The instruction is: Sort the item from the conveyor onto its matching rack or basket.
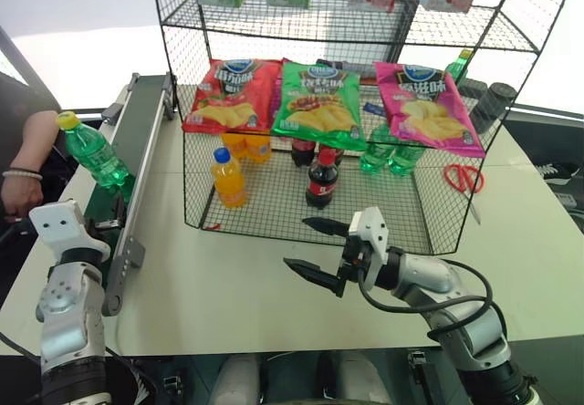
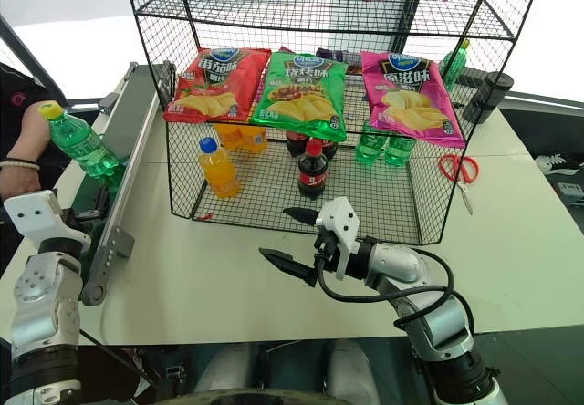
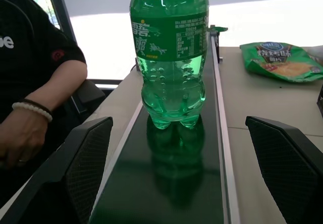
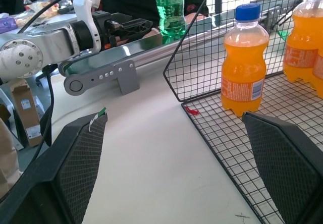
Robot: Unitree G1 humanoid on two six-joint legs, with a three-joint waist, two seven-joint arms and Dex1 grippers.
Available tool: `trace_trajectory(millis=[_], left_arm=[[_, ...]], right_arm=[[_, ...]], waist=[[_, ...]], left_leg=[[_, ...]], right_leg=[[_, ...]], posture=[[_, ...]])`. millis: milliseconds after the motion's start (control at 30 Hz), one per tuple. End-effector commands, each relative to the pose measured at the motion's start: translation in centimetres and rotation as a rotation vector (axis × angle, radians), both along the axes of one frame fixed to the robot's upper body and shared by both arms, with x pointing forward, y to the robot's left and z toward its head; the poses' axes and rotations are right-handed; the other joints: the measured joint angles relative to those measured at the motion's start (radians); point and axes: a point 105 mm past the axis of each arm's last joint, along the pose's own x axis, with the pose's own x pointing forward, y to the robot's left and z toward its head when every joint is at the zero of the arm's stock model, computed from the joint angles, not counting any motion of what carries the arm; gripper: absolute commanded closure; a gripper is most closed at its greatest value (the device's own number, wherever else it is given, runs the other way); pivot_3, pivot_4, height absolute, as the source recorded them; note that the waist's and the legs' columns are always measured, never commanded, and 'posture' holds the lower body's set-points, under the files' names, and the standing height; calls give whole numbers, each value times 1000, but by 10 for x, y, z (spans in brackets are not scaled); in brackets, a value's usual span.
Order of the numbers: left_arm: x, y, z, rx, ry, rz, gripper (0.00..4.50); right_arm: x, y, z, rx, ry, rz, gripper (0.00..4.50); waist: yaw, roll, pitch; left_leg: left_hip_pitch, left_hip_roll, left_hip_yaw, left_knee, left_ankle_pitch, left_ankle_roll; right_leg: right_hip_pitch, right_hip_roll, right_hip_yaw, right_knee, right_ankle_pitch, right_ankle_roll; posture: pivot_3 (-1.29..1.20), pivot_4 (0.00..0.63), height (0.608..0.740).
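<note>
Closest to my head camera, the right gripper [image 1: 316,251] is hanging over the pale surface [image 1: 237,295] just in front of the rack, jaws spread wide and gripping nothing. Off to my left, the left gripper [image 3: 176,148] is lining up along the long narrow dark green conveyor belt with grey metal side rails [image 1: 137,154], its jaws also standing wide and empty on either side of the belt. I am looking straight down it at the small translucent green plastic soda bottle with the yellow screw cap [image 1: 94,151], which is standing upright on the belt, near the jaws but not yet between them. A person's arm with a bead bracelet [image 1: 26,160] is resting beside the conveyor. So I am judging the task as barely begun: nothing is grasped, nothing lifted. The large low black wire-mesh basket at the bottom of the shelf unit [image 1: 415,232] is already holding an orange-drink bottle with a blue cap [image 1: 228,179], a dark cola bottle with a red cap [image 1: 321,177] and green bottles at the back [image 1: 391,154]. Grasping, carrying and setting down beside those green ones are all remaining.
</note>
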Motion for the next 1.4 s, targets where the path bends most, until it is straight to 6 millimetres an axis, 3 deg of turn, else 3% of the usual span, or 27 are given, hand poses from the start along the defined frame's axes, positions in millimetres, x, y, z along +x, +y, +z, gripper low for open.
trace_trajectory(millis=[33,633,700,800,967,1133,1233,1367,1400], left_arm=[[-5,8,16,23,-45,22,0],[-4,13,12,20,-28,56,0],[-4,15,12,14,-29,66,518],[-3,13,11,11,-31,58,1649],[-2,5,21,27,-77,5,1679],[1,-30,63,61,-202,-239,1679],[0,-67,83,74,-223,-459,1679],[-6,-112,89,63,-184,-724,1679],[-10,-133,82,74,-136,-846,1679]], right_arm=[[-2,3,9,23,-36,17,50],[-1,4,8,22,-41,23,50],[-1,4,8,20,-44,22,0],[0,3,8,19,-47,19,0],[2,0,8,13,-60,9,0],[4,-2,10,-4,-90,0,0],[6,-7,14,-9,-119,-13,0],[7,-13,20,4,-134,-12,0],[6,-15,23,10,-138,-7,0]], waist=[[1,0,0],[0,0,0],[0,0,0],[2,0,0],[1,0,0],[1,-5,2],[0,-5,2],[-1,-2,4],[-1,-1,5]], left_leg=[[0,0,0,0,0,0],[0,0,0,0,0,0],[0,0,0,0,0,0],[0,0,0,0,0,0],[0,0,0,0,0,0],[-1,0,0,0,0,0],[-2,0,0,0,0,0],[-2,-1,0,-1,0,-1],[-1,-1,0,-1,0,-1]], right_leg=[[0,0,0,0,0,0],[0,-1,0,0,0,0],[0,-1,0,0,0,0],[0,-1,-1,0,0,0],[0,-1,-1,0,0,0],[-1,-2,-1,0,0,0],[-2,-2,-1,-1,0,0],[-1,-3,-1,-2,0,0],[-1,-3,-1,-2,0,0]], posture=[[0,150,732],[0,150,732],[0,150,732],[0,150,732],[0,150,732],[0,150,732],[0,150,732],[0,150,732],[0,150,732]])
